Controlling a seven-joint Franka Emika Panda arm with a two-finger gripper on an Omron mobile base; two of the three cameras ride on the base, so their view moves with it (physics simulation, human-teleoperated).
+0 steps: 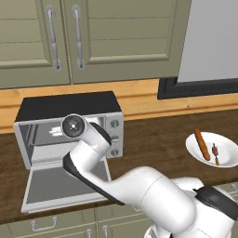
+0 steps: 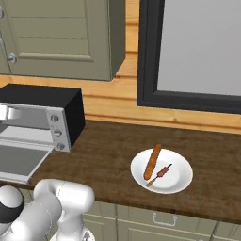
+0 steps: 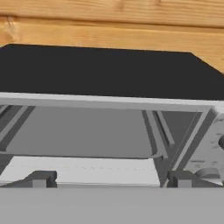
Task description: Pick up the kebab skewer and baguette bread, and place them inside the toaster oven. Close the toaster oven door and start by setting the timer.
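The toaster oven [image 1: 65, 104] stands on the counter's left with its door [image 1: 56, 188] dropped flat, cavity exposed. My arm reaches in front of that opening. In the hand view my gripper [image 3: 111, 179] is open and holds nothing, aimed level into the toaster oven [image 3: 109, 74] just outside the mouth. Far to the right, the orange-brown baguette bread [image 1: 202, 144] and the short kebab skewer [image 1: 215, 152] lie side by side on a white plate [image 1: 230, 160]. The right base view has the baguette bread [image 2: 152, 161], the skewer [image 2: 161, 173], the oven [image 2: 44, 101] and its door [image 2: 19, 162].
Three round knobs [image 1: 115, 123] sit on the oven's right panel. Dark wood counter [image 2: 103, 150] stretches between oven and plate [image 2: 181, 181]. Green wall cabinets [image 1: 93, 37] hang above, and a dark-framed window [image 2: 197, 52] is at the back right.
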